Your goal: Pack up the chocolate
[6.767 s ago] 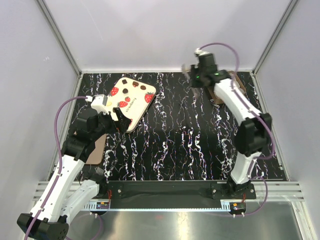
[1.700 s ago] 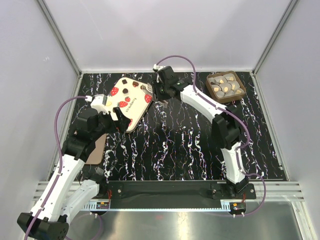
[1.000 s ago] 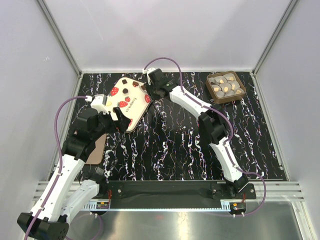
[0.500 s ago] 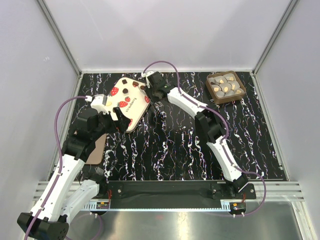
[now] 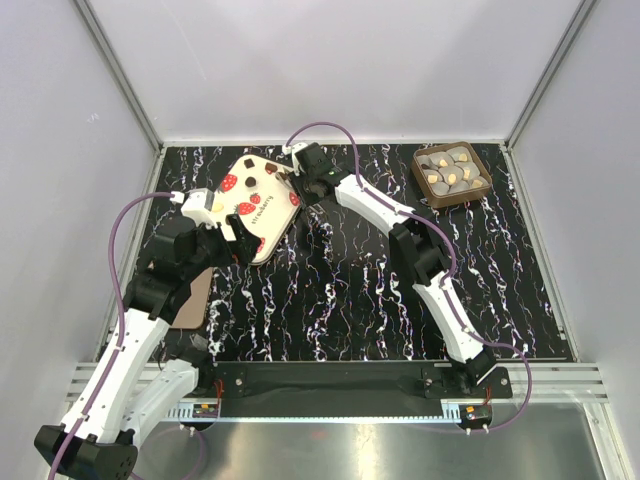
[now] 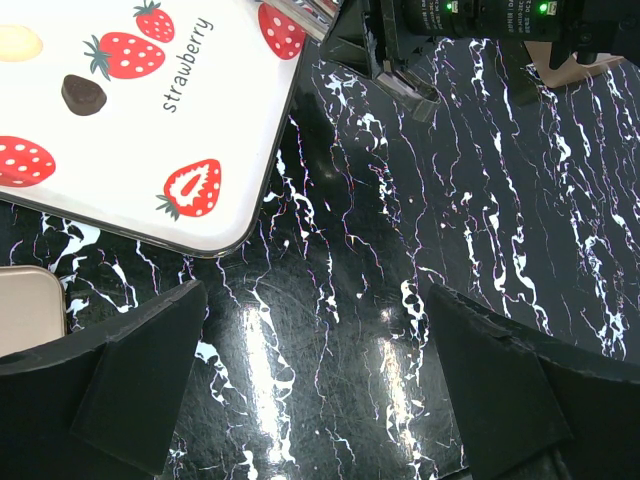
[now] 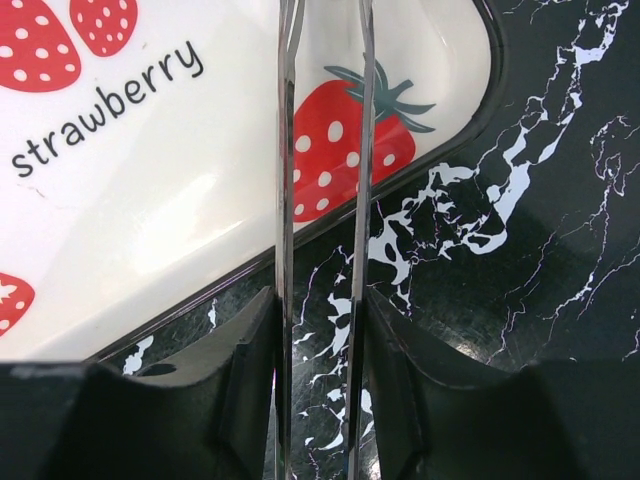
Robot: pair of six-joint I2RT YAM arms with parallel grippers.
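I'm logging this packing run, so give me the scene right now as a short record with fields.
chocolates: on strawberry tray, far left
tray: flat, far left, strawberry print up
right gripper: at tray's right corner, narrowly parted, grip unclear
left gripper: open, empty, by tray's near edge

white left arm point(image 5: 115, 365) and right arm point(image 5: 452, 314), black joints, purple cables point(image 5: 114, 240).

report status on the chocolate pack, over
Left gripper open beside strawberry tray. Right gripper over tray's right corner, jaws narrow, grip unclear. Chocolate on strawberry tray, back left, uncovered. Nothing seen blocking.
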